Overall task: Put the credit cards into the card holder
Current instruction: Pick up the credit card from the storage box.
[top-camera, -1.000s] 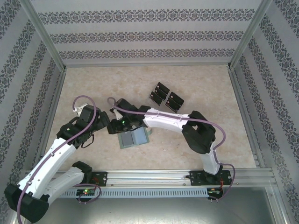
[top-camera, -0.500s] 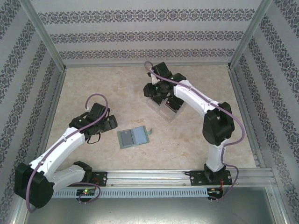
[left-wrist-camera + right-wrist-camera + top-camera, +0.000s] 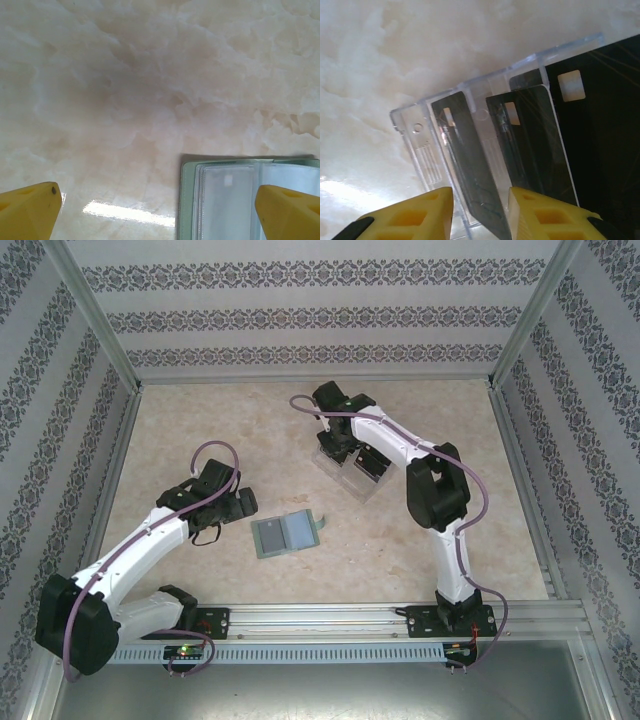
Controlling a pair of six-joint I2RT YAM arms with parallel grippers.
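The card holder [image 3: 287, 534] lies open and flat on the table, its clear pockets up; its left edge [image 3: 220, 200] shows in the left wrist view. My left gripper [image 3: 243, 502] [image 3: 157, 191] hovers just left of it, open with nothing between the fingers. Black credit cards [image 3: 372, 462] stand in a clear acrylic rack [image 3: 345, 478]. My right gripper [image 3: 336, 445] [image 3: 480, 197] is over the rack's left end. Its yellow fingers straddle the top edge of the front card [image 3: 470, 165], with a gap on each side. Further cards [image 3: 530, 145] stand behind it.
The clear rack [image 3: 415, 135] sits on the marble-patterned table [image 3: 200, 430]. Metal frame posts and patterned walls close off the back and both sides. A rail [image 3: 330, 618] with both arm bases runs along the near edge.
My right arm has swung from over the card holder back to the rack and lowered onto the front card, its jaws narrowing slightly. My left arm has edged toward the card holder.
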